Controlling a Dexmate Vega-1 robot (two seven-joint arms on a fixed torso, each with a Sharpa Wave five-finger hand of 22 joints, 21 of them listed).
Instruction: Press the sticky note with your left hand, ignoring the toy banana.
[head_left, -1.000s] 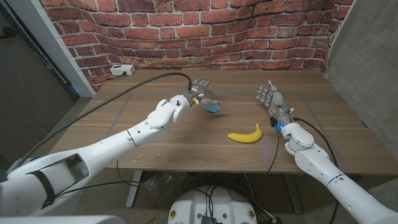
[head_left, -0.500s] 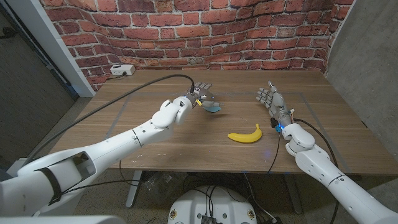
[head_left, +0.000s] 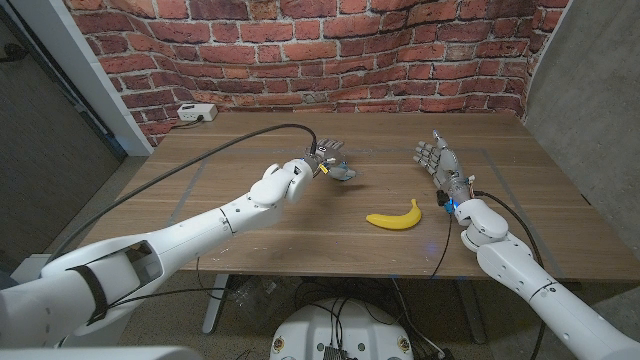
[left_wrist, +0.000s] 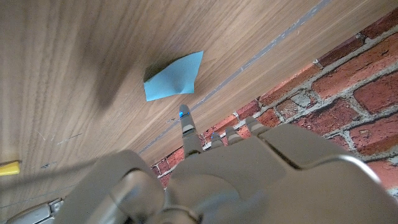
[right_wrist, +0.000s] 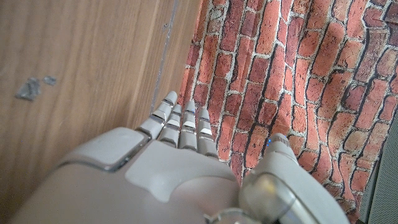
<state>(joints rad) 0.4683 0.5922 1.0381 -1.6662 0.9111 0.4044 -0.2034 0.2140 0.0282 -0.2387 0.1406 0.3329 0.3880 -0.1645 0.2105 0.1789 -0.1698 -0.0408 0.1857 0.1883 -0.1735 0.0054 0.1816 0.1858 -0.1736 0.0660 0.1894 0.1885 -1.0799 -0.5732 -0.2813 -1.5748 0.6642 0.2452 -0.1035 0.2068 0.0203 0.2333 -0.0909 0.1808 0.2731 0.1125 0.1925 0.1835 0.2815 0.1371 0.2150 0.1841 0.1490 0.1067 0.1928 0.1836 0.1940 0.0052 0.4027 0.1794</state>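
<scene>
Note (left_wrist: 173, 76): blue paper, creased | left hand (head_left: 330, 162) above, fingers spread, released | right hand (head_left: 436, 160) released

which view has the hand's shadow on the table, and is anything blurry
Left wrist view: a soft dark shadow lies on the wood beside the blue note, and the left hand up close is blurred. Head view: sharp, evenly lit; brick-print cloth is wavy from its own folds.

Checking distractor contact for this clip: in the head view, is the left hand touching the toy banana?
No. The left hand is over the blue sticky note, while the toy banana lies apart on bare wood nearer the right hand.
</scene>
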